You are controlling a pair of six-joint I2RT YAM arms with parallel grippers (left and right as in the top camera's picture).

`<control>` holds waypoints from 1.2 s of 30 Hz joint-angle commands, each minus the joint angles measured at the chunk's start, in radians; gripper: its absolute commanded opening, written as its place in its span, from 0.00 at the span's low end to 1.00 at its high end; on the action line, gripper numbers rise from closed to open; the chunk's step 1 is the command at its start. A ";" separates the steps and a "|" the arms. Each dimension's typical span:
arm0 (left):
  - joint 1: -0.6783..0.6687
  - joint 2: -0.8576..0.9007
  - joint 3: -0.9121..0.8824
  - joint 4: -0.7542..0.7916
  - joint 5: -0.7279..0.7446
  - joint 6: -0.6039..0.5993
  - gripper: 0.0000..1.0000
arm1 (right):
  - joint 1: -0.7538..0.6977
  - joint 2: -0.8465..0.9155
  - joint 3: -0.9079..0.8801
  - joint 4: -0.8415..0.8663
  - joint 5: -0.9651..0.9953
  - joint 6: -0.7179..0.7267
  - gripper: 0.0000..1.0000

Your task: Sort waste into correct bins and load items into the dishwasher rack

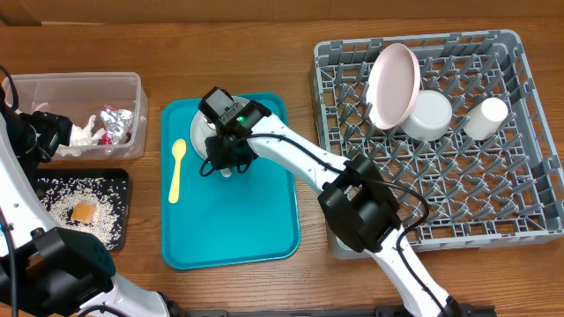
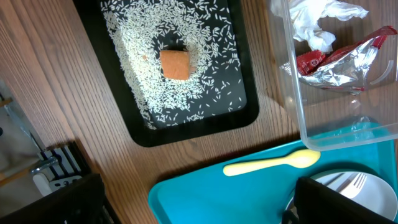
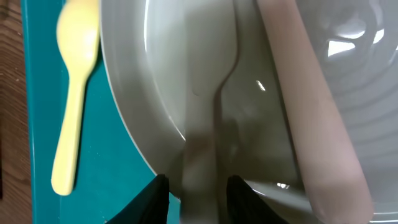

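My right gripper is low over the grey-green plate on the teal tray, part open around the handle of a pale cutlery piece lying across the plate. A pinkish cutlery piece lies beside it. A yellow spoon rests on the tray left of the plate. My left gripper hangs open and empty on the left. The clear tub holds a napkin and foil wrapper. The black tray holds rice and an orange cube.
The grey rack at the right carries a pink plate on edge, a white bowl and a small white cup. My right arm stretches from the front right across the teal tray.
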 commanded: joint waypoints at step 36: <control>-0.003 -0.008 -0.004 0.001 -0.013 -0.014 1.00 | -0.097 -0.117 0.140 -0.176 0.065 -0.005 0.04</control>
